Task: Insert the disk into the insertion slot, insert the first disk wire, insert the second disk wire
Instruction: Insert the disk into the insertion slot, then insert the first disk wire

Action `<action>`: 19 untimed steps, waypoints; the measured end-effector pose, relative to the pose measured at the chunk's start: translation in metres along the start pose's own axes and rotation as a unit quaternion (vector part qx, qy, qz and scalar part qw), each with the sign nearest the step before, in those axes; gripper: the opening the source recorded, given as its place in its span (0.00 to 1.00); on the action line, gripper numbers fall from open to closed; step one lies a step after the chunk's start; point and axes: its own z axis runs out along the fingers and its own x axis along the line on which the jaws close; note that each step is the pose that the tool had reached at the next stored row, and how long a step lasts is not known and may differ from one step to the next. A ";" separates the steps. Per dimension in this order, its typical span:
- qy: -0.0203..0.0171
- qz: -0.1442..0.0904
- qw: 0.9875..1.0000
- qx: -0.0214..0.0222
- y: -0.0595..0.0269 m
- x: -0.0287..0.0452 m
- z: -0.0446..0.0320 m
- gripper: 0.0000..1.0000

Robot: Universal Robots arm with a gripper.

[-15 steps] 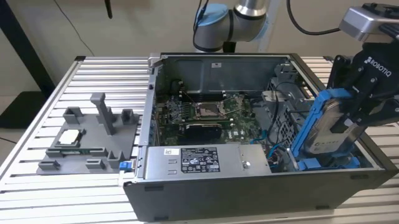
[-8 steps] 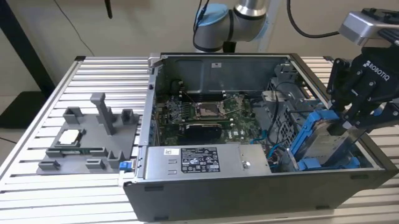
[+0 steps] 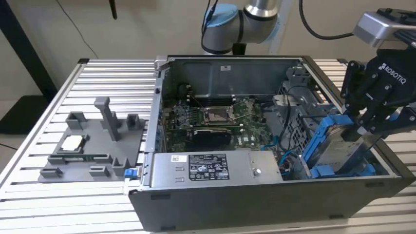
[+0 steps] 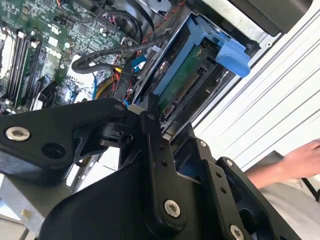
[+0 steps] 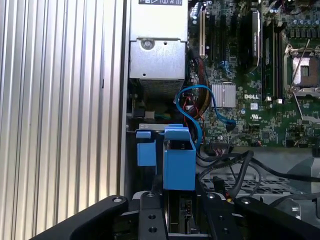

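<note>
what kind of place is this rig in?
Looks like a robotics lab bench: an open computer case on a slotted aluminium table, a grey parts fixture beside it, the gripper holding the disk.

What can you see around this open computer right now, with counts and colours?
table: one, silver, ribbed.
computer case: one, dark grey, open, on the table.
power-supply box: one, grey, inside the near wall.
motherboard: one, green, mid-case.
blue cable: one, beside the motherboard.
disk: one, silver-grey, blue carrier, tilted, case's end on the exterior view's right.
parts tray: one, grey, exterior view's left.
person's hand: one, in the second wrist view.
robot arm: one, silver-blue, behind the case.
jaws: black, closed on the disk.
</note>
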 end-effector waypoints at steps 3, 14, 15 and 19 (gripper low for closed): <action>0.000 0.000 1.000 0.000 0.0000 0.0000 0.0000 0.33; -0.008 -0.001 1.000 0.001 0.0017 0.0000 -0.0109 0.41; -0.014 -0.002 1.000 0.004 0.0025 -0.0001 -0.0110 0.41; -0.028 -0.004 0.999 0.017 0.0067 -0.0013 -0.0096 0.41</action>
